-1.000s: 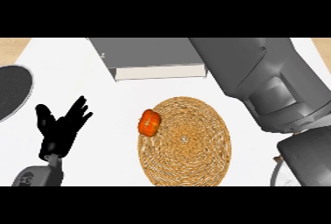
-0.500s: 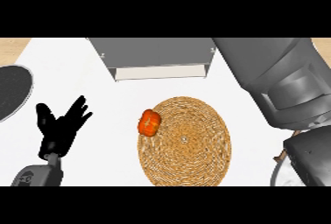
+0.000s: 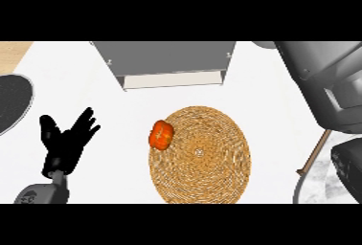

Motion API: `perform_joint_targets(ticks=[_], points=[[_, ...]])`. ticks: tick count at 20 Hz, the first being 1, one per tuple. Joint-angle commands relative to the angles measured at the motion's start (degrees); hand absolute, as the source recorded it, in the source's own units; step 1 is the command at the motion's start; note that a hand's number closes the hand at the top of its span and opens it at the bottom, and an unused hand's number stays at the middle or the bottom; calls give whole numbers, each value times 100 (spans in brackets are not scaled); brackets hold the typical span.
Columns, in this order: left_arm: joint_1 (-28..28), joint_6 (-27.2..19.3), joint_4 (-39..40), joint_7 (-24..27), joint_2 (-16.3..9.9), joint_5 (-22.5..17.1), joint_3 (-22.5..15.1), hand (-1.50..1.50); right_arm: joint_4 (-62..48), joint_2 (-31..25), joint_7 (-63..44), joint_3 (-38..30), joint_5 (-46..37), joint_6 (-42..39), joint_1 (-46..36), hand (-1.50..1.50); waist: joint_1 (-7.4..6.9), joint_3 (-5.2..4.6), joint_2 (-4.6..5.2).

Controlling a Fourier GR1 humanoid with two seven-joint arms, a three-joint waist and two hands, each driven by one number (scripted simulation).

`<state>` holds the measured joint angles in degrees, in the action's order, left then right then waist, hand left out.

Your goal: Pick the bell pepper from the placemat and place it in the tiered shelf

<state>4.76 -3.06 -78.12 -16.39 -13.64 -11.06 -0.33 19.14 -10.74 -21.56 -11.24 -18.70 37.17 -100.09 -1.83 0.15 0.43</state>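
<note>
An orange-red bell pepper [image 3: 162,135] lies on the left rim of a round woven placemat [image 3: 205,158] in the middle of the white counter. The grey tiered shelf [image 3: 170,60] stands beyond the mat at the back. My left hand [image 3: 65,143] rests open at the left, fingers up, well apart from the pepper. Only the bulky grey right forearm [image 3: 325,72] shows, filling the upper right close to the view; its hand lies outside the picture.
A dark round dish [image 3: 10,105] sits at the left edge. At the lower right a thin brown stick [image 3: 314,153] leans by a pale marbled round thing [image 3: 318,184]. White counter shows between my left hand and the mat.
The right forearm has swung to the right, uncovering the shelf's right side. The left hand, pepper and placemat have stayed where they were.
</note>
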Motion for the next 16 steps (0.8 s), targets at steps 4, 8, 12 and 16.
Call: perform_joint_targets(ticks=[4, 8, 12, 16], points=[[16, 32, 486, 169, 53, -37, 162, 0, 143, -777, -181, -267, 43, 546, 285, -150, 191, -20, -14], [-351, 196, 18, 59, -47, -128, 169, 0, 682, -943, -483, -297, 177, 318, 569, -150, 230, -13, -92], [-279, 55, 281, 245, 107, 39, 127, 0, 1122, -1467, -171, -584, 605, -500, 1178, -150, 247, -13, -59], [-255, 109, 140, -59, -8, -55, 224, 0, 1691, -1762, -194, -612, 808, -1052, 1663, -150, 247, -12, -66]])
